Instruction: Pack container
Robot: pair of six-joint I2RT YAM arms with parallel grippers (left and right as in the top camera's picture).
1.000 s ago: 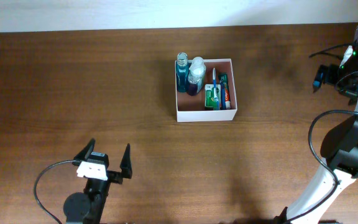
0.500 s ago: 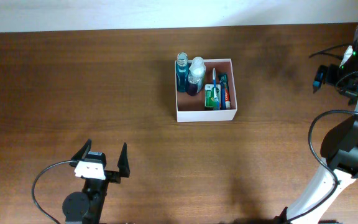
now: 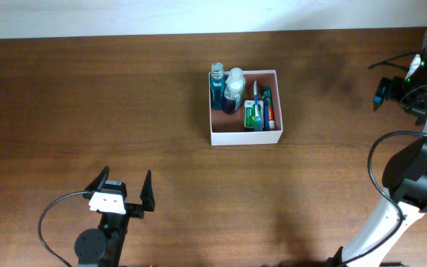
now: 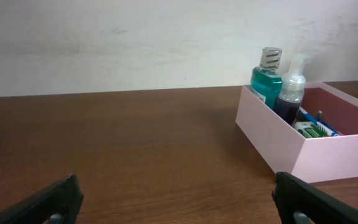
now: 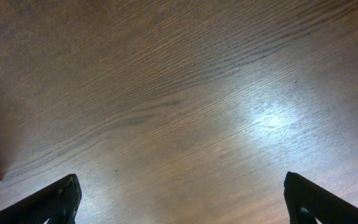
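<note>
Dark brown wood-grain surface [image 3: 87, 96] is seen throughout, with a pale wall behind it in the left wrist view. Toward the far middle of it sits the container [image 3: 245, 137], a square open box with white outer walls and a pinkish-brown inside. Its mouth faces up and its walls are squared with the surface edge; being square, no long axis can be given.

Within the container, a teal bottle [image 3: 217, 87] and a clear spray bottle [image 3: 233, 89] stand upright at the far-left corner. A green packet [image 3: 253, 115] and slim tubes lie flat along the right wall, long axes running far to near.

The container is judged light and fairly stiff but crushable. A hold is best taken by pinching one thin wall over its rim, the bottle side being heavier.

The left gripper [image 3: 127, 173], well apart to the container's near left, is spread wide and holds nothing. The right gripper [image 5: 182, 190], well apart to its right, is likewise wide and unloaded.
</note>
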